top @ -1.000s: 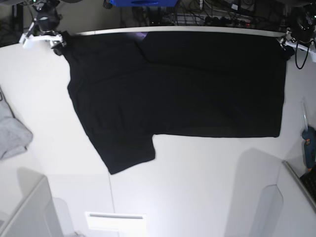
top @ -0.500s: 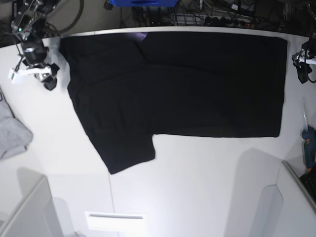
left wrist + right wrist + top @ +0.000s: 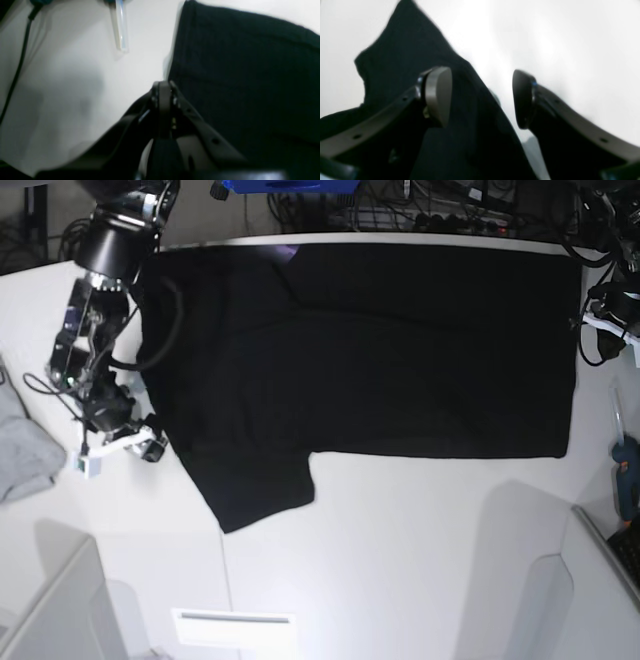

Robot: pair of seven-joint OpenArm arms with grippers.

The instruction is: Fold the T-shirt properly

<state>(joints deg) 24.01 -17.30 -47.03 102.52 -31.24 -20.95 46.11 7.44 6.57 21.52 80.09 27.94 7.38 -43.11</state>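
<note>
The black T-shirt (image 3: 360, 350) lies flat across the far half of the white table, with one sleeve (image 3: 255, 485) pointing toward the near side. In the right wrist view my right gripper (image 3: 481, 97) is open above the sleeve's edge (image 3: 407, 50), one finger over cloth and the other over bare table. In the base view the right gripper (image 3: 125, 442) hangs at the shirt's left side. My left gripper (image 3: 163, 91) is shut, fingertips together just off the shirt's side edge (image 3: 250, 75), with no cloth seen between them. In the base view the left gripper (image 3: 603, 328) is at the right edge.
A light grey garment (image 3: 25, 450) lies at the left edge. A blue glue gun (image 3: 626, 470) and its clear stick (image 3: 120, 30) sit near the right edge, beside a black cable (image 3: 17, 67). Grey bins (image 3: 60, 610) stand at the near corners. Cables crowd behind the table.
My right arm swung from the far left corner down along the shirt's left side to the sleeve. My left gripper drew back from the far right corner and closed.
</note>
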